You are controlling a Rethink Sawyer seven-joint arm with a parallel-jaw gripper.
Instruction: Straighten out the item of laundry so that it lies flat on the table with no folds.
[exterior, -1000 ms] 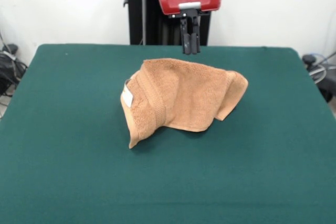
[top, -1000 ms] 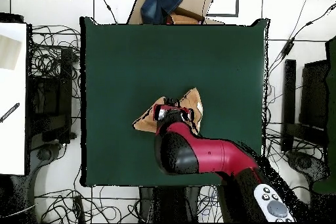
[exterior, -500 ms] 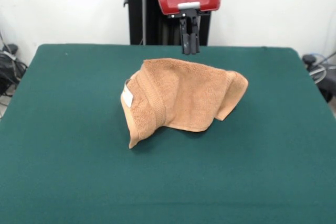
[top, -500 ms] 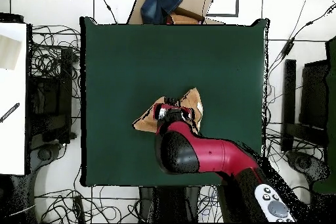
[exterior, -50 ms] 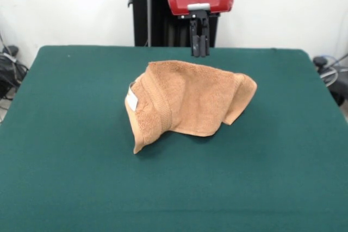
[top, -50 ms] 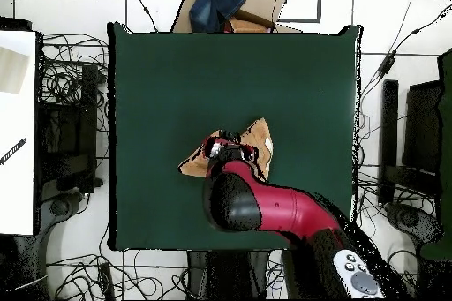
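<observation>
Item: towel (exterior, -50 ms: 187,101), orange-tan, bunched and folded near the middle of the table (exterior, -50 ms: 70,150), white label (exterior, -50 ms: 131,99) at its left fold, one corner hanging at right. My gripper (exterior, -50 ms: 200,52) hangs above its far edge, fingers pressed together, empty, clear of the cloth.

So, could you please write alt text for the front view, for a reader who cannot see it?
A crumpled orange-tan towel, folded over itself with a small white label showing, lies on a dark green table. The red arm's pincer hangs just above the towel's far edge, empty, its fingers close together.
</observation>
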